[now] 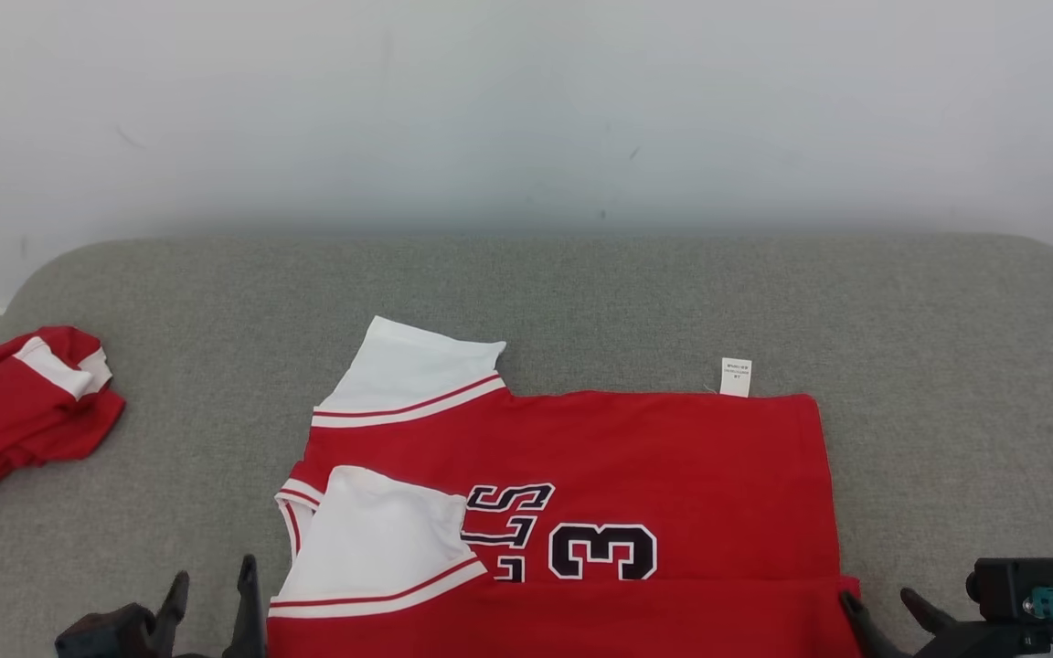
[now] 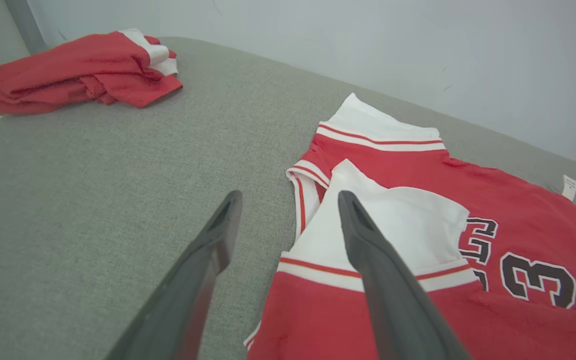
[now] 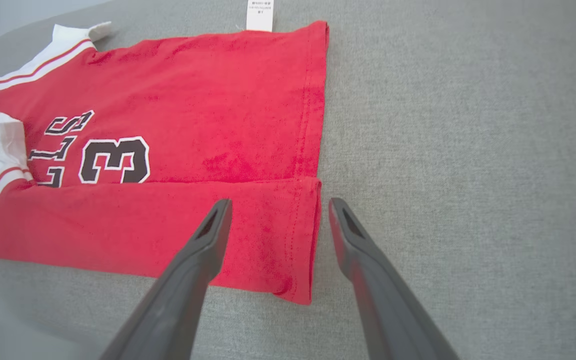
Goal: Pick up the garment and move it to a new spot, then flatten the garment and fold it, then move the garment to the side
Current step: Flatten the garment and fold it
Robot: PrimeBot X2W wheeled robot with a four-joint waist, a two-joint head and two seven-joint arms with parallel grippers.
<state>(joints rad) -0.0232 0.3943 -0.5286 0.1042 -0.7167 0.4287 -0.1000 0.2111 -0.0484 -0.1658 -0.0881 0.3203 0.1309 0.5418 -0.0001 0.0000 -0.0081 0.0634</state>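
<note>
Red jersey [image 1: 654, 448] with white sleeves lies on the grey fabric table [image 1: 947, 366], its near edge folded over. The left pincer [image 2: 288, 200] and right pincer [image 3: 279, 206] are both spread, holding nothing, at the fold's two ends. Another red garment [image 1: 15, 420] sits bunched far left.

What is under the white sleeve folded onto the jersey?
The red jersey lies under the white sleeve; black lettering emerges at its edge, but the covered letters cannot be read.
</note>
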